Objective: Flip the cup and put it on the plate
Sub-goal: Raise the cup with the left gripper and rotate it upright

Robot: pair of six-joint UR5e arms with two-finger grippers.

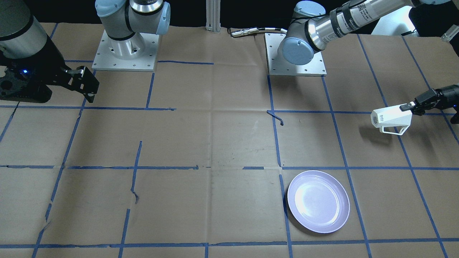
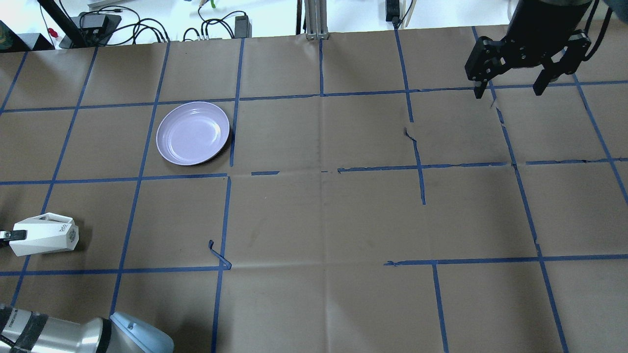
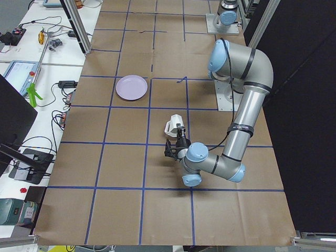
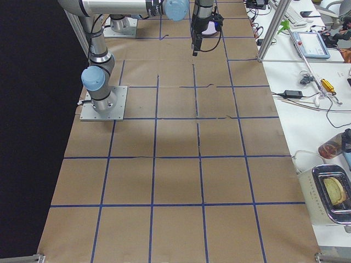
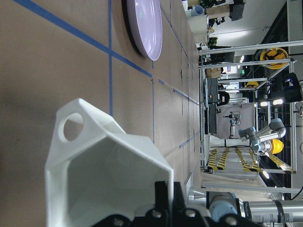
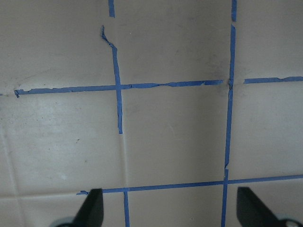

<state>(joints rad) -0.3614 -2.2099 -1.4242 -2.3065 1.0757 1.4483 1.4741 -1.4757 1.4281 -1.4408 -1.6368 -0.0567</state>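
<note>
Cup (image 1: 391,115), base print (image 1: 381,117) unreadable, in left end effector's (image 1: 408,106) pinch — right end effector (image 2: 509,90) spread.

A robotics lab — blue-taped grid table (image 2: 319,220), cable-strewn bench (image 4: 299,87), aluminium framing (image 2: 314,19).

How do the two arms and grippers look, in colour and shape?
The left arm and right arm are silver-grey tubes with pale blue joint caps; the left has black bands and a printed label. The left gripper and right gripper are black, two-fingered.
</note>
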